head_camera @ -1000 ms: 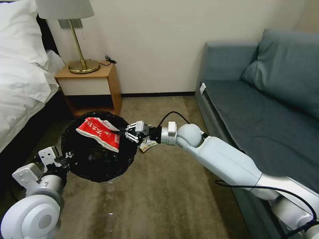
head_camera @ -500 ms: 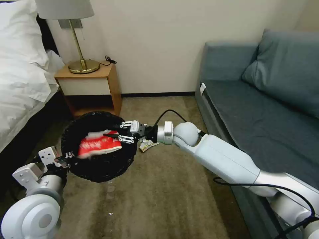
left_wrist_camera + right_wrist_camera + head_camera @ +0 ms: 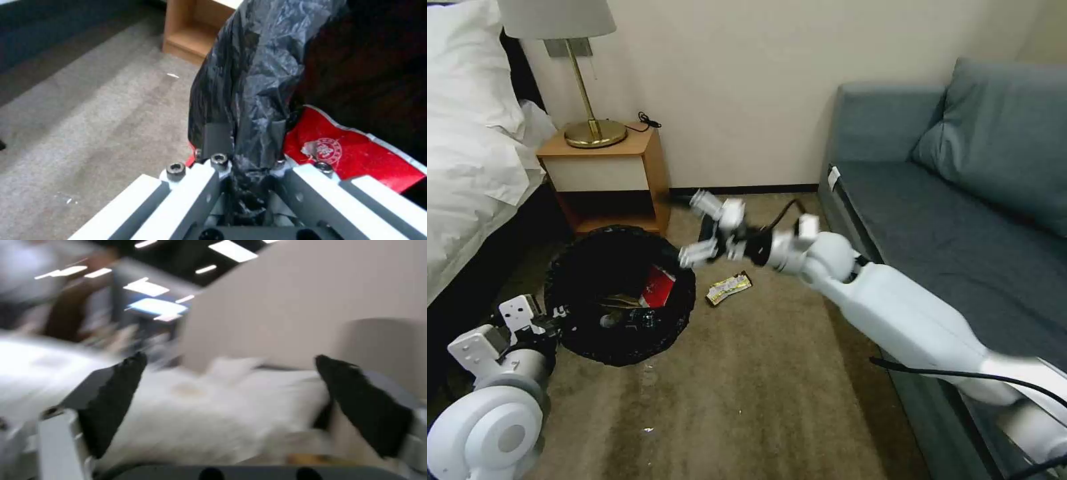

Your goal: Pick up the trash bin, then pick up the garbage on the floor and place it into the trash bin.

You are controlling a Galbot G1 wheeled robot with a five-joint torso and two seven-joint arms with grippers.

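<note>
A: Left gripper (image 3: 242, 140) first, nearest the base, low at the robot's left. State?

B: Jaws pinched together on the bag-covered rim of the trash bin (image 3: 620, 297). The left wrist view shows the crinkled black plastic caught between the two pads, one pad on each side of the rim.

A: Bin position?

B: On the carpet (image 3: 747, 380) in front of the robot, at its left, between the bed (image 3: 474, 167) and the right arm. Black liner folded over the rim; the body is hidden.

A: Contents?

B: Red wrapper (image 3: 658, 288) inside, against the wall of the bin on the robot's right. In the left wrist view the same wrapper (image 3: 356, 156) lies just beside the clamped rim, inside the liner. Some other dark, shiny litter sits near the bottom; I cannot tell what.

A: Floor litter?

B: Yellowish-silver wrapper (image 3: 729, 288) flat on the carpet, just beside the bin on the robot's right, not touching it.

A: Right gripper (image 3: 704, 227)?

B: Beyond the wrapper, raised above the carpet off the bin's far right edge, blurred. Jaws spread wide apart, nothing between them; the right wrist view shows both dark pads (image 3: 113, 400) well separated.

A: Background?

B: Wooden nightstand (image 3: 610, 177) with a brass lamp (image 3: 587, 100) against the wall; grey sofa (image 3: 960, 200) along the robot's right.
</note>
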